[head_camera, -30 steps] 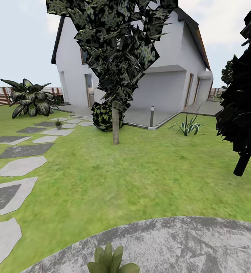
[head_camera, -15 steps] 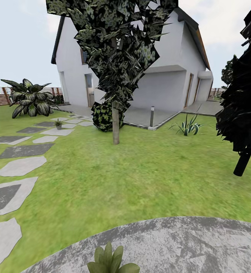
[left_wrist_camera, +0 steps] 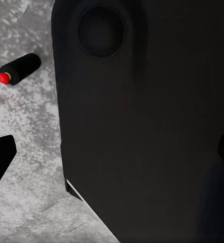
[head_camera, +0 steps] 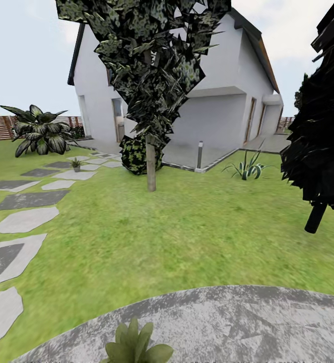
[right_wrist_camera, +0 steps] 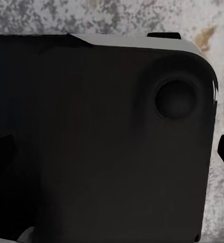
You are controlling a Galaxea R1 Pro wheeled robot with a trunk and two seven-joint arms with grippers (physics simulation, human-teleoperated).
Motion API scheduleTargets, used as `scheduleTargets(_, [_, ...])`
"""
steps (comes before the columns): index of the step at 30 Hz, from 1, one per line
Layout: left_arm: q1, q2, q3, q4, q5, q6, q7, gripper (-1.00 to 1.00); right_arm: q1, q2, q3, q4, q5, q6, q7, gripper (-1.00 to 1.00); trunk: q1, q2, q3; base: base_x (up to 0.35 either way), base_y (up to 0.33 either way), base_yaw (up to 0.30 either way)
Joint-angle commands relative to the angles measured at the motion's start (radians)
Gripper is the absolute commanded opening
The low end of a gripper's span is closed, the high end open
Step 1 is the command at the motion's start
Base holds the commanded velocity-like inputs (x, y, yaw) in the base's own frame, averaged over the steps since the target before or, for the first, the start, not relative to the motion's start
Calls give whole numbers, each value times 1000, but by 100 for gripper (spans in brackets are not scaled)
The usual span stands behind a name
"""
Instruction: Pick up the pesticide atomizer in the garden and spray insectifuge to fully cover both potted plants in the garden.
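— Head view first: where do the plants sit?
— One low rosette of broad green leaves (head_camera: 134,344) sits at the near edge of the round grey paved patio (head_camera: 247,322); a second tiny potted plant (head_camera: 76,164) stands far off among the grey stepping stones (head_camera: 25,220) on the lawn (head_camera: 187,237).
— And the sprayer?
— Left wrist view shows a dark cylindrical atomizer with a red spot (left_wrist_camera: 18,69) lying on mottled grey paving, apart from that arm's black body (left_wrist_camera: 142,121).
— Fingers?
— Either gripper: cannot tell.
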Motion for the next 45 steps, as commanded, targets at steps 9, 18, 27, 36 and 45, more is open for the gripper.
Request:
scheduleTargets(9, [0,0,3,-1,2,2,0,100,-1,0,0,-12,1,-3,0,100,0,0,-1,-229,-197,31])
scheduleTargets(18, [0,0,5,-1,2,2,0,100,-1,0,0,-13,1,-3,0,100,0,0,-1,-234,-171,232])
scheduleTargets(27, [0,0,5,-1,2,2,0,100,-1,-1,-2,-13,2,-3,-1,100,0,0,-1,-234,-163,272])
scheduleTargets(36, [0,0,5,-1,3,2,0,100,-1,-2,3,-14,6,-3,-1,100,0,0,-2,-234,-37,273])
scheduleTargets(45, [0,2,6,-1,4,2,0,100,-1,-4,4,-14,7,-3,-1,100,0,0,-9,-187,-1,260])
